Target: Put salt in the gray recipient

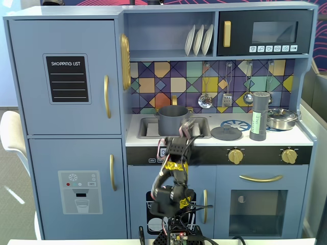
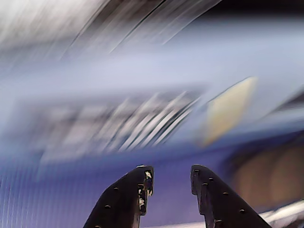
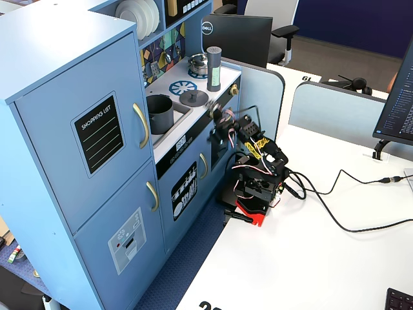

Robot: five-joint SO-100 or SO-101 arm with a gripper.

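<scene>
The salt (image 1: 259,116) is a tall dark-gray shaker with a pale green label, upright on the right of the toy kitchen counter; it also shows in the other fixed view, salt (image 3: 213,68). The gray recipient (image 1: 172,119), a matte pot, stands in the sink (image 1: 148,127), also seen as the gray recipient (image 3: 159,113). My gripper (image 1: 186,128) is raised in front of the counter edge, just right of the pot and well left of the salt. In the wrist view the gripper (image 2: 171,173) is open and holds nothing; the background is motion-blurred.
A flat gray lid (image 1: 227,133) lies between pot and salt. A shiny silver pan (image 1: 282,118) sits behind the salt on the right. Ladles hang on the tiled back wall (image 1: 204,97). The arm's base (image 3: 255,194) stands on a white desk with cables.
</scene>
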